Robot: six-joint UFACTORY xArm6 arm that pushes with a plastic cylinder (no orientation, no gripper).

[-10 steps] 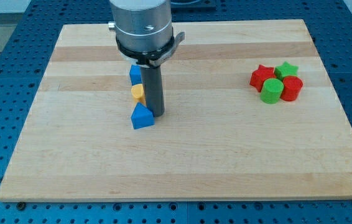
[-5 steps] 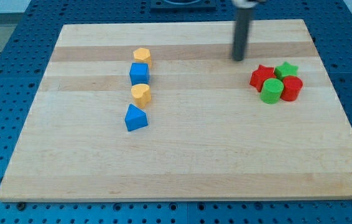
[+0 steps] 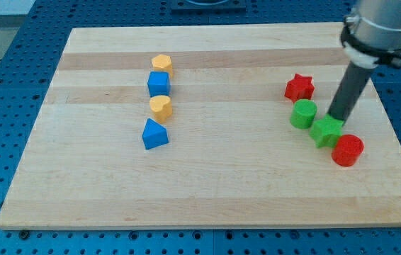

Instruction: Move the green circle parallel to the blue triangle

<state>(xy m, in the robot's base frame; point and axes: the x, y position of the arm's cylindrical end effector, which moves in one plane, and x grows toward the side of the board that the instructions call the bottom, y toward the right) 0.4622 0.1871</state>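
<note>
A wooden tabletop (image 3: 207, 198) holds two groups of small blocks. Toward the left side, four lie in a line running from the top edge downward: a yellow hexagon-like block (image 3: 161, 64), a blue cube (image 3: 159, 83), a yellow heart-like block (image 3: 161, 108), and at the bottom the blue triangle (image 3: 154, 133). Toward the right edge, the other group is loosely spread: a red star (image 3: 300, 87) nearest the top, the green circle (image 3: 303, 113) just below it, a green star (image 3: 326, 130) to its lower right, and a red cylinder (image 3: 347, 149) lower again. The arm has no pincer to report — only a dark rod coming down from the top right corner. My tip (image 3: 337, 118) sits at the green star's upper edge, seemingly touching it, just right of the green circle. That placement probably suits a push leftward — the circle lies well apart from the triangle, slightly nearer the top edge, with bare wood between them.
</note>
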